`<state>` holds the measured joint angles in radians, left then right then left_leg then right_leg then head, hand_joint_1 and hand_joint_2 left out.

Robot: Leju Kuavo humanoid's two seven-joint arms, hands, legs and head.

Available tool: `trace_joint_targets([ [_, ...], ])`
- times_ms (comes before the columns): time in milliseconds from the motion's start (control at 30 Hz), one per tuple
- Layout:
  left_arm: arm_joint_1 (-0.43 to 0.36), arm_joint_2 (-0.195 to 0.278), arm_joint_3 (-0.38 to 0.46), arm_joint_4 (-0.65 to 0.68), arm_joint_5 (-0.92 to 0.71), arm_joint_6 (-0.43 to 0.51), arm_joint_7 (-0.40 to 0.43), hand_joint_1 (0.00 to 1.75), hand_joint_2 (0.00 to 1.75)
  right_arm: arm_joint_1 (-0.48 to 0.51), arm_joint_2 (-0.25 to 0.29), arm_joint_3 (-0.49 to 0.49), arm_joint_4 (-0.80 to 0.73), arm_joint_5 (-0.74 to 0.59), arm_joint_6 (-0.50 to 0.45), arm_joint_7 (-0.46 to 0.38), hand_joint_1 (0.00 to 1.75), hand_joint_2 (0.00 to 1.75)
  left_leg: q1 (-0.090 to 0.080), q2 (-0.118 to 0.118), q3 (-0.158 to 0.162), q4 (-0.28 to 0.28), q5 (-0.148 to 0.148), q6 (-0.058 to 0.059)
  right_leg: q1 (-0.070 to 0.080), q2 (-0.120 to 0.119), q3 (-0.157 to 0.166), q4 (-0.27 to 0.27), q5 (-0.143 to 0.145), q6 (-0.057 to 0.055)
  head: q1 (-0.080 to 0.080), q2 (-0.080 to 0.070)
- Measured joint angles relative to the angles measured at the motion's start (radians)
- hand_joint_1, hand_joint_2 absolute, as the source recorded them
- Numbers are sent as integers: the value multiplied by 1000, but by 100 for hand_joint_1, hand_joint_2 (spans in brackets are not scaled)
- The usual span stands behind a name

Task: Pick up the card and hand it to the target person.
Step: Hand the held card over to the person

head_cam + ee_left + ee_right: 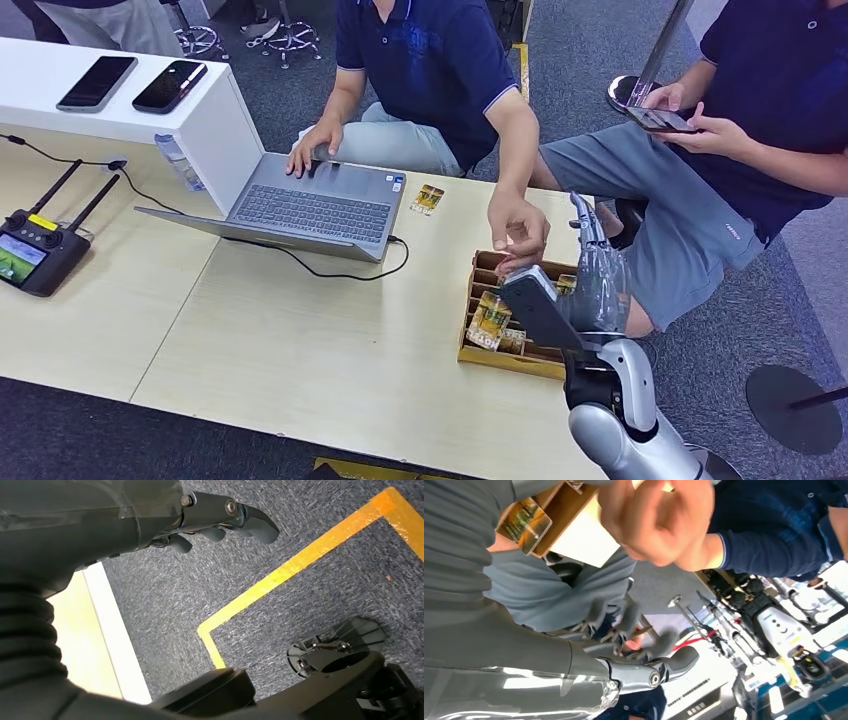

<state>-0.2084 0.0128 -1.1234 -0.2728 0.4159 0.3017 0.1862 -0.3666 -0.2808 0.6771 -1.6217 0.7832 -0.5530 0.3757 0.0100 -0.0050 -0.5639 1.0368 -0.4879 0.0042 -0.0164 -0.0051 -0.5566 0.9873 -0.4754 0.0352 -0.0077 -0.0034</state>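
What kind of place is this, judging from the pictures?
Probably a robotics lab or office test area: a laptop and a remote controller lie on the table, yellow floor tape marks the carpet, and other robot machines stand behind.

A pale wood table [250, 330] stands on grey carpet floor [810, 300] marked with yellow tape [300, 560]; a white shelf [215, 125] sits at the table's far left

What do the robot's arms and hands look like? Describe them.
The right arm is glossy silver with a black joint ring. The right hand has a translucent grey cover and dark fingers. The left hand has a grey ribbed cover, dark fingers and visible screw heads.
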Motion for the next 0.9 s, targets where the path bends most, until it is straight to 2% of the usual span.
trace_joint_targets([
  [267, 16, 2, 0, 0, 3, 20, -4, 0, 0, 72, -39, -38, -27, -46, -37, 12, 0, 175, 0, 0, 0, 0, 0, 0, 0, 1, 0, 0, 0, 0, 0, 0],
  [900, 16, 6, 0, 0, 3, 21, -4, 0, 0, 91, -53, -57, -46, -51, -39, 14, 0, 175, 0, 0, 0, 0, 0, 0, 0, 1, 0, 0, 0, 0, 0, 0],
])
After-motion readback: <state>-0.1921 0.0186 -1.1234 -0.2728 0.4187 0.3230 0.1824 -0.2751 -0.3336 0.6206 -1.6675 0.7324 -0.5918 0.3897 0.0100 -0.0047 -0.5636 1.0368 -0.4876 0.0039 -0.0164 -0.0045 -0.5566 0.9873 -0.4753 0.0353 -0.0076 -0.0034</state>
